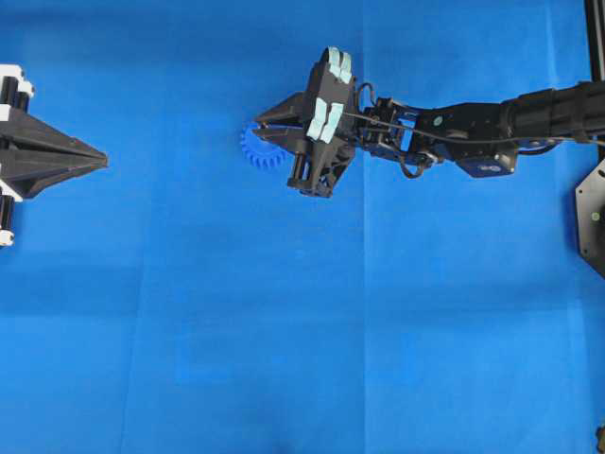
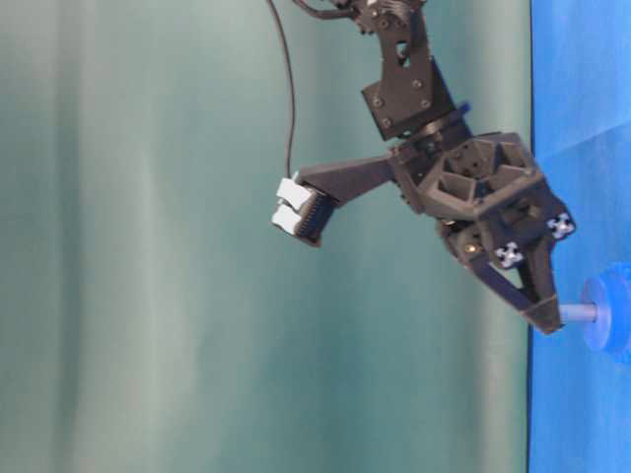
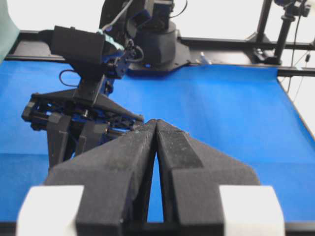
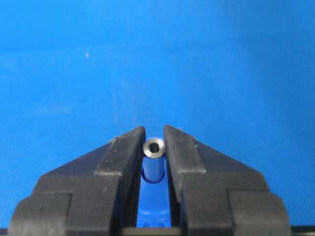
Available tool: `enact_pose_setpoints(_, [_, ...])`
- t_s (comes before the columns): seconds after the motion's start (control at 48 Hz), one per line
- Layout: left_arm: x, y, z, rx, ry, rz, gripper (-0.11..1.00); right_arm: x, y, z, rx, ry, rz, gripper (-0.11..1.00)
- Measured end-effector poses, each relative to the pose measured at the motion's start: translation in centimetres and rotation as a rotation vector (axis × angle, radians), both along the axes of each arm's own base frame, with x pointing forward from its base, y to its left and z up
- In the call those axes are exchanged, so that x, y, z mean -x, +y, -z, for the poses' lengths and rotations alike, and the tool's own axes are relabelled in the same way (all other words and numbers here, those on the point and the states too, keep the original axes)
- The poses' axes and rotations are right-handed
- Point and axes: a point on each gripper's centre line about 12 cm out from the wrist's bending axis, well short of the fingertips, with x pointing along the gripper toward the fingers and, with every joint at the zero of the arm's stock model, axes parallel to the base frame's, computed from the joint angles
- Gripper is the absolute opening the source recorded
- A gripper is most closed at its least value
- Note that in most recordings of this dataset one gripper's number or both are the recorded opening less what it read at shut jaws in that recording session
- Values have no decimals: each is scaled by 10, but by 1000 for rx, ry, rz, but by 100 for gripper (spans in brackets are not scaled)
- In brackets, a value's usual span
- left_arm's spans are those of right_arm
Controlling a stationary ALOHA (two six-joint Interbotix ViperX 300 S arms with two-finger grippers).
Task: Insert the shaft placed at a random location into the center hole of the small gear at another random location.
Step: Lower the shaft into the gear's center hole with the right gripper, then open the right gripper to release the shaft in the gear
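The small gear [image 1: 253,151], bright blue and toothed, lies on the blue mat, partly under my right gripper [image 1: 271,130]. In the table-level view the shaft [image 2: 579,313] runs from the right gripper's tip [image 2: 548,321] into the gear's raised hub [image 2: 608,315]. The right wrist view shows the shaft [image 4: 154,146] end-on as a shiny ring between the two fingers, which press its sides, with gear teeth [image 4: 156,225] below. The center hole is hidden by the shaft. My left gripper [image 1: 102,163] rests shut and empty at the left edge, its tips meeting in the left wrist view [image 3: 156,122].
The blue mat [image 1: 284,331] covers the table. The right arm [image 1: 492,128] reaches in from the right. A black mount [image 1: 593,213] stands at the right edge. A grey-green curtain [image 2: 148,296] fills the table-level background.
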Motion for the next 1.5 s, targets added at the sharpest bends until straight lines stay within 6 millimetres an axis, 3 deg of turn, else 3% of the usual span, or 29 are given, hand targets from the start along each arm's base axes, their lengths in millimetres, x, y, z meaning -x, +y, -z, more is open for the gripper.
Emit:
enact_pose_setpoints(0.208, [0, 0, 0, 0, 0, 2, 0, 0, -1, 12, -8, 23, 6, 3])
enact_pose_setpoints(0.959, [0, 0, 0, 2, 0, 2, 0, -1, 4, 17, -11, 35, -5, 4])
enact_pose_setpoints(1.021, [0, 0, 0, -1, -2, 2, 0, -1, 4, 16, -10, 34, -5, 10])
enact_pose_setpoints(1.105, [0, 0, 0, 0, 0, 2, 0, -1, 5, 16, -13, 33, -6, 27])
enact_pose_setpoints(1.251, [0, 0, 0, 2, -3, 2, 0, -1, 7, 17, -14, 42, -11, 70])
enact_pose_setpoints(1.313, [0, 0, -1, 2, -5, 0, 0, -1, 7, 17, -15, 47, -13, 83])
enact_pose_setpoints(1.501, [0, 0, 0, -1, -3, 0, 0, -1, 8, 7, -10, 29, -16, 79])
